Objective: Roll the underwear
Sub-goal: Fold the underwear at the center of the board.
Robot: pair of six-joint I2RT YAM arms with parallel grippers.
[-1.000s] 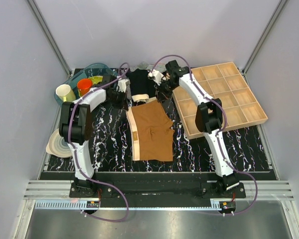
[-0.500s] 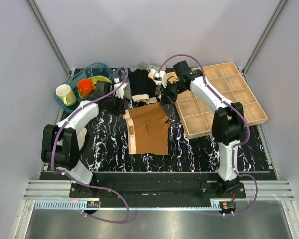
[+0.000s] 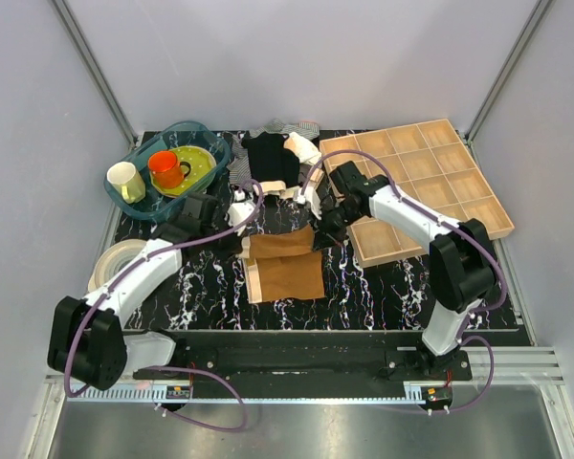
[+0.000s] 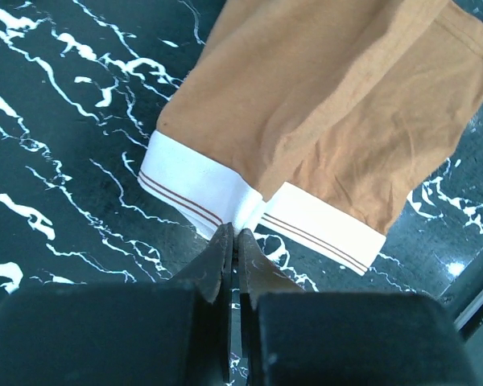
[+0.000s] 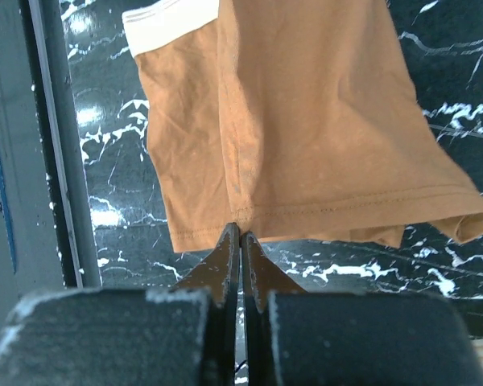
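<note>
Clenched tight, left claw (image 4: 233,235) is pinching the pale waistband of the rust-brown soft cloth underwear (image 3: 285,273), & right claw (image 5: 240,233) is pinching its leg hem. Underwear is lying half folded over on the black white-veined table top (image 3: 364,282), btwn the 2 arms, near the light wooden tray w/ boxes (image 3: 469,186).

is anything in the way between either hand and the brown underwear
Nothing visible stands in the way. The left hand is pinched shut on the pale waistband edge of the underwear, and the right hand is pinched shut on its leg hem, so both are in direct contact with the fabric.
</note>
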